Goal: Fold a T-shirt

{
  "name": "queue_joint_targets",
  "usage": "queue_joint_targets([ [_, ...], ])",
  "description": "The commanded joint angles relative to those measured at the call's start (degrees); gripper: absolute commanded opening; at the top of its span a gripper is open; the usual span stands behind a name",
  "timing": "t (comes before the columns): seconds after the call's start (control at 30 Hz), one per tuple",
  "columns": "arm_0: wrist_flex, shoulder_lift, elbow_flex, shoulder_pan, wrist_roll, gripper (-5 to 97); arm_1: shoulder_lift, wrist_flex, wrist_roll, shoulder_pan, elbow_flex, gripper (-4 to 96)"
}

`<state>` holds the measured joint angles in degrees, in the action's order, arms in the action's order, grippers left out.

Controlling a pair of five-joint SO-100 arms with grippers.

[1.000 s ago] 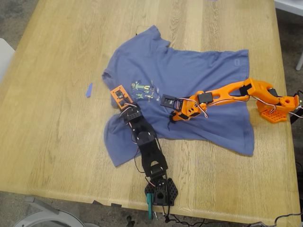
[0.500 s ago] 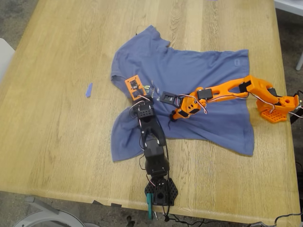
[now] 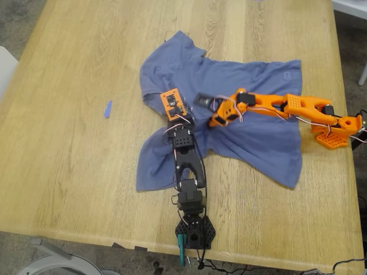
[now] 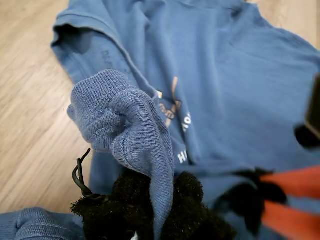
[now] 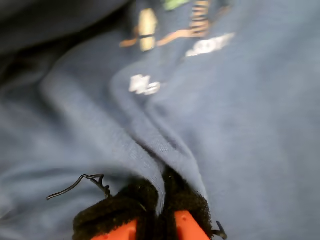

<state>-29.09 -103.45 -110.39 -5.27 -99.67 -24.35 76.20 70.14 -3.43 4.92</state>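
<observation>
Both claws clamped on T-shirt (image 3: 229, 109) fabric: first claw (image 4: 150, 215) pinching ribbed edge, second claw (image 5: 162, 212) pinching chest fold. Since 1 second ago, shirt drawn inward, bunching mid-worktop (image 3: 69, 160). Fold underway, unfinished.

We see a pale wooden surface (image 3: 74, 172) with long plank seams running along its grain. On it lies a small blue scrap of tape (image 3: 107, 109), well apart from everything else, toward the exterior view's left. Grey floor (image 3: 17, 17) shows beyond the surface's far corner in that view.
</observation>
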Motion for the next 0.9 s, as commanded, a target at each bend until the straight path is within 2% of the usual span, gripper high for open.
queue_joint_targets([
  [0.0, 0.09, -8.09, 1.76, 2.72, -0.18, 0, -3.78, 0.18, -0.53, 1.14, 3.25, 0.0],
  [0.33, -2.20, -9.14, 5.45, 6.77, -0.18, 0, -10.81, 11.16, -1.67, 5.80, 3.25, 0.0],
  [0.87, -1.76, -8.17, 8.17, 16.17, -0.26, 0, -15.38, 16.35, -2.29, 13.10, 3.25, -0.1],
])
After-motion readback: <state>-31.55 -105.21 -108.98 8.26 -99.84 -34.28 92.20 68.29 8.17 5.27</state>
